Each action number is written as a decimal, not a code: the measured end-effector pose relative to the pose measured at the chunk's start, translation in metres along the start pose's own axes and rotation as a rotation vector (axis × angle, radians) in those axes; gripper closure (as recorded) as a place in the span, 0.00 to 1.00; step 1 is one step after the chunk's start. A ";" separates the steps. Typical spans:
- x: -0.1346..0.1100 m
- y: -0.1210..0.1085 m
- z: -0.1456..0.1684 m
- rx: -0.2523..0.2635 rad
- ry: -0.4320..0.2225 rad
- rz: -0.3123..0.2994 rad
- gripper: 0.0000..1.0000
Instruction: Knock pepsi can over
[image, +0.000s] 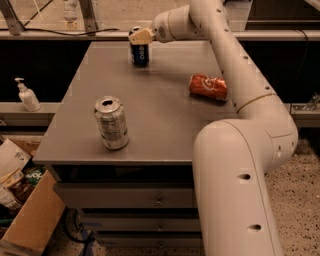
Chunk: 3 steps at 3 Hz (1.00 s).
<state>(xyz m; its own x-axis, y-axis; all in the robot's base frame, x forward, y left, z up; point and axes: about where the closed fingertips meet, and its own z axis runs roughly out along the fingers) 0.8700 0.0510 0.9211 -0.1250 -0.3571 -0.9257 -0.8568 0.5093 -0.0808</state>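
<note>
The pepsi can (139, 53), dark blue with a silver top, stands upright near the far edge of the grey table (165, 115). My gripper (140, 36) reaches in from the right at the end of the white arm and is closing around the can's upper part. Its tan fingertips cover part of the can's lid.
A silver-grey can (112, 123) stands upright at the table's front left. A red-orange can (208, 86) lies on its side at the right, close to my arm. A sanitiser bottle (27, 95) stands on a ledge to the left; cardboard boxes (25, 210) sit on the floor.
</note>
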 end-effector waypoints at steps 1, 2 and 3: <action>-0.005 0.012 -0.013 -0.022 0.026 -0.007 0.84; -0.012 0.026 -0.026 -0.034 0.100 -0.124 1.00; -0.014 0.040 -0.033 -0.055 0.219 -0.329 1.00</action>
<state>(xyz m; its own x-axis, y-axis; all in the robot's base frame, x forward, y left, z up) 0.8206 0.0503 0.9431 0.0620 -0.6557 -0.7525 -0.8934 0.2996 -0.3346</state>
